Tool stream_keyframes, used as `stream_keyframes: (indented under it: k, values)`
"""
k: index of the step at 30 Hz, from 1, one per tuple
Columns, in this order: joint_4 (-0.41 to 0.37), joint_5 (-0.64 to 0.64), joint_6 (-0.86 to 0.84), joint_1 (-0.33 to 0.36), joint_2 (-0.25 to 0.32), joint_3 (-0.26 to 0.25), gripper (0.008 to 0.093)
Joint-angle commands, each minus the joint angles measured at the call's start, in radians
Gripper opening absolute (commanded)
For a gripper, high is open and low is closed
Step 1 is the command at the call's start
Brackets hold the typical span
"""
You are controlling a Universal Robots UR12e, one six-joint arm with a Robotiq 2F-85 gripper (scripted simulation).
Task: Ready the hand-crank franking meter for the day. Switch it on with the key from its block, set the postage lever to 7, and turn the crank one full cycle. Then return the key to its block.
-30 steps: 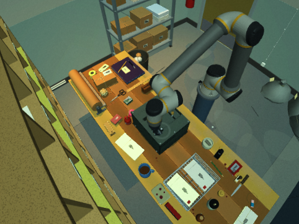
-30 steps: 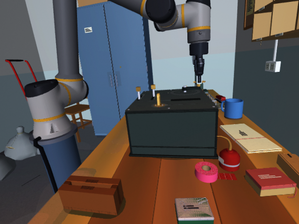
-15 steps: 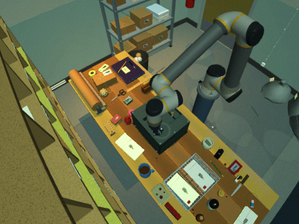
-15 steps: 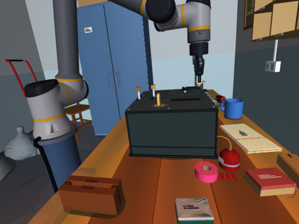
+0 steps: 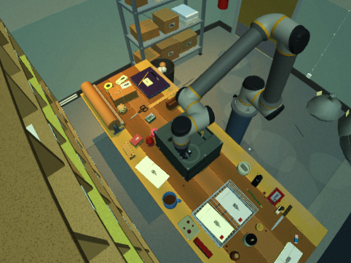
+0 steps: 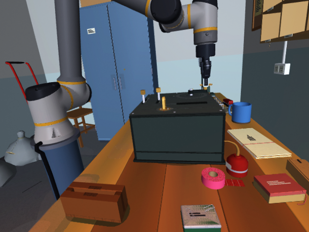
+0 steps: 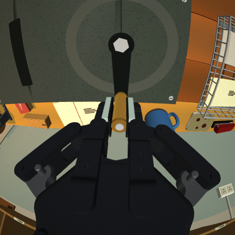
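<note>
In the middle of the orange workbench sits the dark franking meter. On its top a black crank arm runs from a hexagonal hub to an upright yellow crank handle at the far edge. A brass key stands in the lock near the front edge, with two yellow-knobbed levers behind it. The brown key block lies at the near left of the bench. My gripper points straight down and is closed around the crank handle.
A blue mug stands just right of the meter beside a stack of envelopes. A wire mail tray lies past the meter, and a red oil can, pink tape roll and red book lie in front.
</note>
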Motion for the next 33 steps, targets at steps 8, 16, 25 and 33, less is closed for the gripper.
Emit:
stream_keyframes:
  k: [8,16,25,33]
  values:
    - [0.0,0.0,0.0,0.0,-0.001,-0.001,0.035]
    - [0.0,0.0,0.0,0.0,-0.001,-0.001,0.038]
    - [0.007,0.0,0.0,0.0,-0.004,-0.005,0.038]
    - [0.04,0.0,0.0,0.0,-0.02,-0.022,0.038]
